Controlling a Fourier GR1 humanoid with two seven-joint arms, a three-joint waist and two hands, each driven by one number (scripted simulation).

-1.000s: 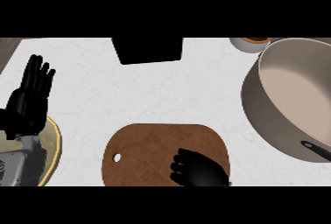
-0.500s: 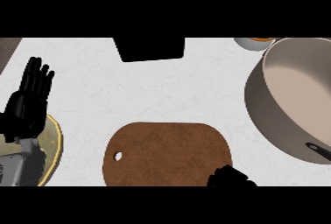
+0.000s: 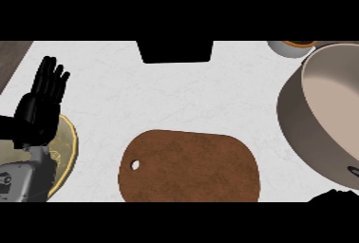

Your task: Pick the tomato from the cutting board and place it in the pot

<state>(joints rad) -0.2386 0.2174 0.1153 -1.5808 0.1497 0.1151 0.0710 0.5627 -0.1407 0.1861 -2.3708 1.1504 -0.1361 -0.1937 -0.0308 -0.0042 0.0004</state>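
My right hand (image 3: 335,196) showed only as a dark sliver at the lower right edge; I could not tell its state, nor see the tomato. I judged the carry step underway, needing a lift over the large beige metal pot (image 3: 308,121), whose visible interior looked bare. The brown oval wooden cutting board (image 3: 188,166) held nothing. My left hand (image 3: 38,111) rested open at the left.

Single head view, looking steeply down on the counter (image 3: 175,90). Close in; cutting board (image 3: 188,166) near, pot (image 3: 319,128) right.

Cutting board (image 3: 188,167) left of pot (image 3: 317,124)
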